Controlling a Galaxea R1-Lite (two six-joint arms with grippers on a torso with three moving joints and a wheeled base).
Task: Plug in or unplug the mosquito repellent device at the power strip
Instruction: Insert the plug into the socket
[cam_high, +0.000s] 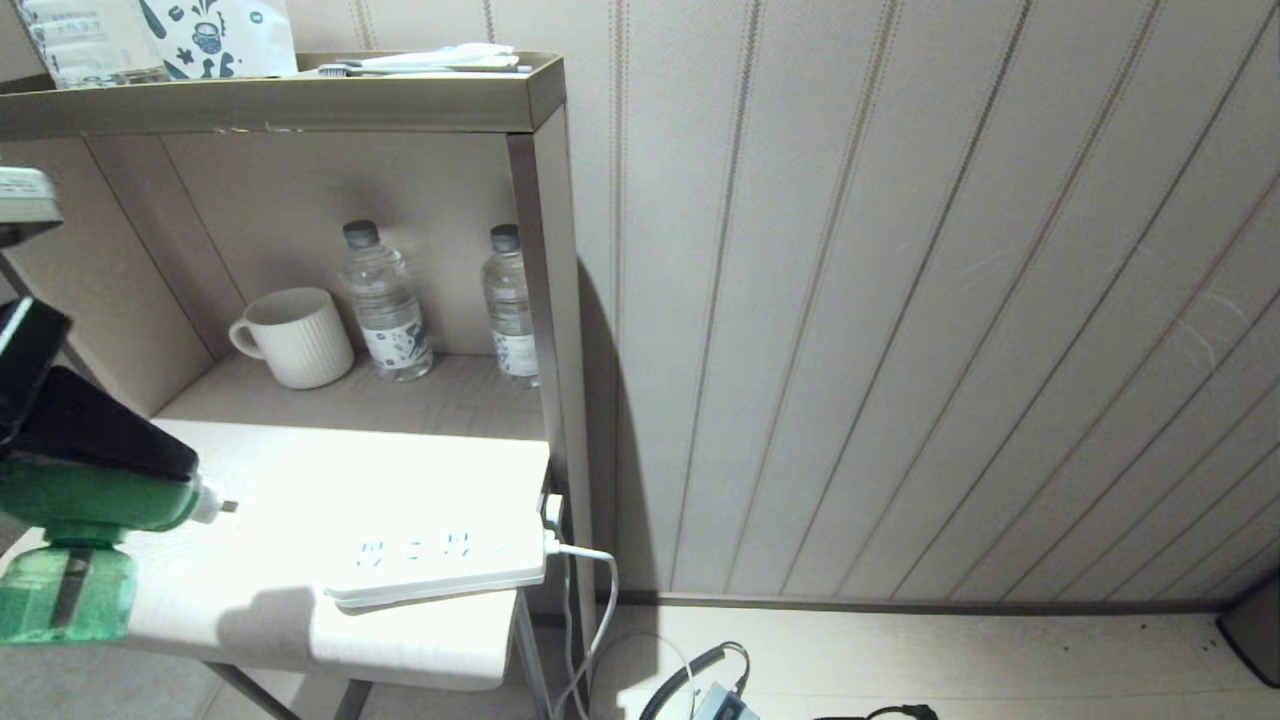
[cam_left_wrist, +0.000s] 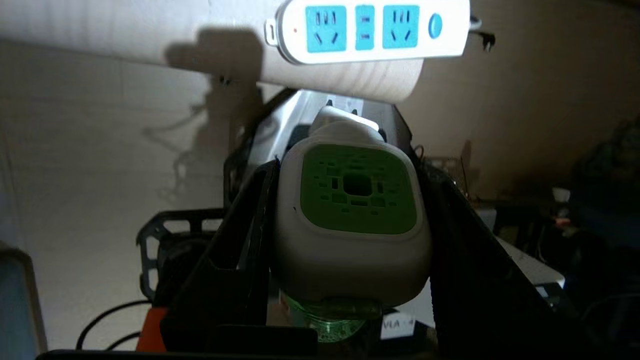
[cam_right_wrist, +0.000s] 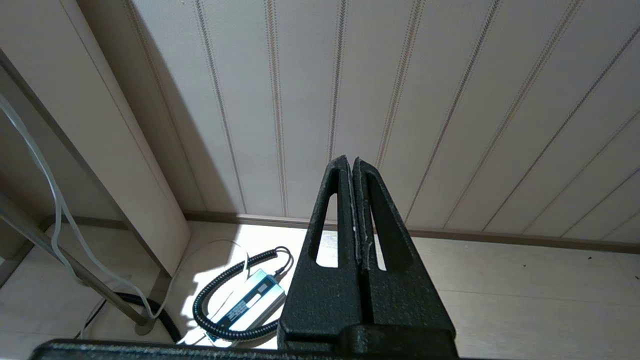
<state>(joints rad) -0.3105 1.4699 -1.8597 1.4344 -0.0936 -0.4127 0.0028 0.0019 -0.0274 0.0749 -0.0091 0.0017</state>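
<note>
Mosquito repellent device sits at the far left of your head view, clamped between the fingers of your left gripper and held in the air beside the white shelf, its prongs pointing toward the strip but well short of it. From the left wrist you see its white head with the green centre pinched on both sides by the black fingers, the green bottle hanging below.

Moving right, the power strip lies at the shelf's front right corner, every socket bare, its cord dropping off the end toward the floor.

You look to be mid-carry on the plug-in step. Next you'd line the prongs up over a matching socket, then press straight in.

Your right gripper is parked with its fingers pressed together, holding nothing, aimed at the wall and floor.
</note>
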